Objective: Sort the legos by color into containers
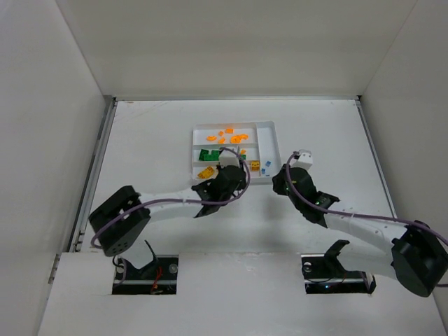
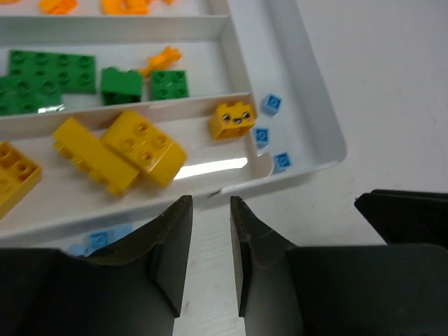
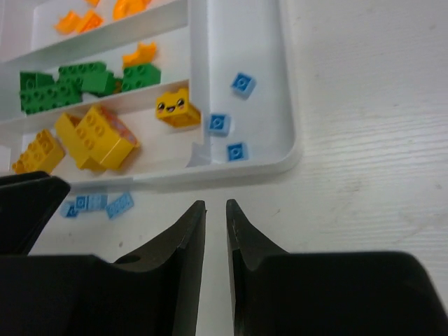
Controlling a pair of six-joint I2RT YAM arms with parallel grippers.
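The white tray [image 1: 269,140] holds orange legos [image 1: 231,136] in its far section, green ones [image 2: 49,77] in the middle and yellow ones [image 2: 119,150] in the near one. One orange piece [image 2: 162,59] lies among the green. A yellow face brick [image 3: 175,106] sits at the near section's right end. Three light blue legos [image 3: 227,124] lie in the narrow crosswise section. More blue legos [image 3: 98,204] lie on the table before the tray. My left gripper [image 2: 210,203] is slightly open and empty at the tray's near rim. My right gripper [image 3: 215,204] is almost closed and empty, short of the tray's near right corner.
White walls enclose the table on the left, back and right. The left gripper [image 1: 229,166] covers the tray's near edge in the top view; the right gripper [image 1: 280,180] is beside it. The other arm's dark body [image 2: 406,217] shows at right.
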